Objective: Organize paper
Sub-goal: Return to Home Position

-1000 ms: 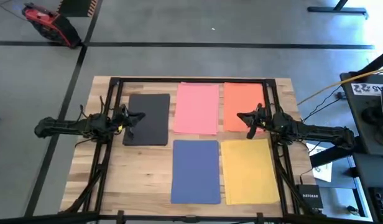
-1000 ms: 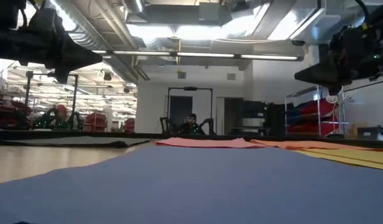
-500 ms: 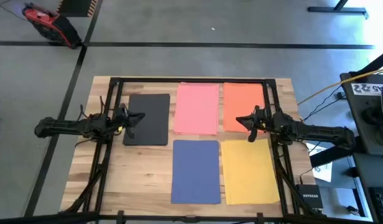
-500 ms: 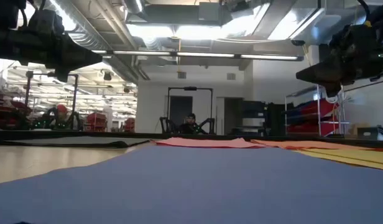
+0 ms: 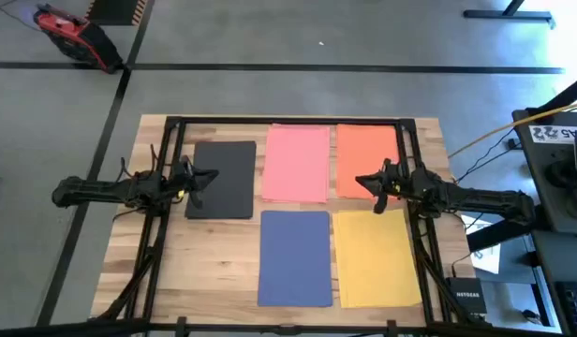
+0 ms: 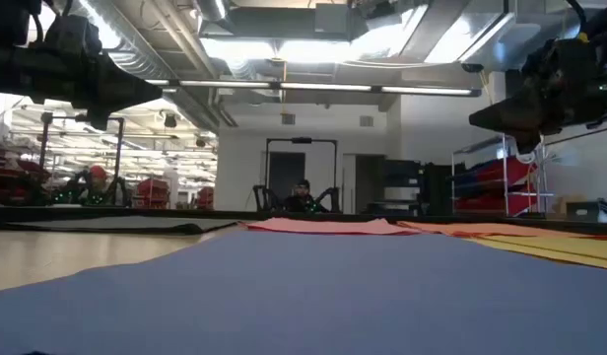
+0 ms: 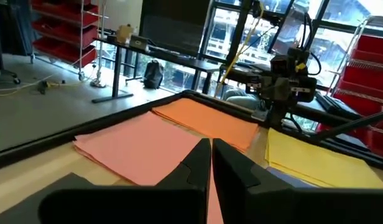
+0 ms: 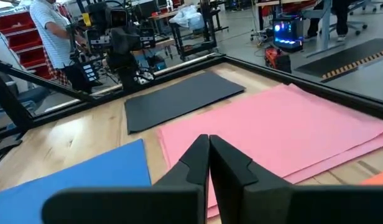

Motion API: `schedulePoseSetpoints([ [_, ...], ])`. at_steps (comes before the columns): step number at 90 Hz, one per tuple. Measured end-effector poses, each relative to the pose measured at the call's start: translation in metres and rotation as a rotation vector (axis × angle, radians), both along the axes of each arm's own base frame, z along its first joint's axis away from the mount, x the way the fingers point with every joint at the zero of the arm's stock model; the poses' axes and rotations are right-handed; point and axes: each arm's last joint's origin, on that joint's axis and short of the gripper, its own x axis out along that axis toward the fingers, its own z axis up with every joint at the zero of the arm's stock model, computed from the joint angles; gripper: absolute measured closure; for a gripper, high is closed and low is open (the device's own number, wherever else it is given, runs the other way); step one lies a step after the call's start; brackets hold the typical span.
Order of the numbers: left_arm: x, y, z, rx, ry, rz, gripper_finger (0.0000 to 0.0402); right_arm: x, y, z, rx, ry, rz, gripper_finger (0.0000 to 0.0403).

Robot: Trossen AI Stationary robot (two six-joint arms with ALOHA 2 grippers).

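Left claw (image 5: 207, 178) hovering over black paper (image 5: 228, 183), right claw (image 5: 364, 181) at the edge of orange-red paper (image 5: 368, 154); both pinched narrow, empty. Pink paper (image 5: 296, 164) between those two, blue paper (image 5: 294, 257) and yellow paper (image 5: 377, 257) in the other row on the bench (image 5: 209, 271). Sorted, by the look of it. Homing next, calling only for drawing the arms back clear of the sheets.

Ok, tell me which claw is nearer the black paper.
Left. The left claw hangs above the black paper's left part. The right claw hangs above the orange paper, across the pink paper from the black one.
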Motion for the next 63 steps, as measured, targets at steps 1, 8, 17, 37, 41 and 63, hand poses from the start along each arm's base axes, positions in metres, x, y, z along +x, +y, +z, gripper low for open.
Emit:
schedulePoseSetpoints([
  [1, 0.0, 0.0, 0.0, -0.001, -0.001, 0.0, 0.0402, 0.0, 0.0, 0.0, 0.0, 0.0, 0.0, 0.0403],
  [8, 0.0, 0.0, 0.0, 0.001, 0.0, 0.0, 0.0402, 0.0, 0.0, 0.0, 0.0, 0.0, 0.0, 0.0403],
  [17, 0.0, 0.0, 0.0, 0.005, 0.002, 0.0, 0.0402, 0.0, 0.0, -0.0002, 0.0, 0.002, 0.0, 0.0403],
  [37, 0.0, 0.0, 0.0, 0.005, 0.002, 0.0, 0.0402, -0.0001, 0.0, -0.0008, 0.001, 0.009, 0.0, 0.0403],
  [41, 0.0, 0.0, 0.0, 0.002, 0.001, 0.0, 0.0402, -0.0001, 0.0, -0.0008, 0.001, 0.009, 0.001, 0.0403],
  [63, 0.0, 0.0, 0.0, 0.004, 0.002, 0.0, 0.0402, -0.0001, 0.0, -0.0009, 0.001, 0.01, 0.001, 0.0403],
])
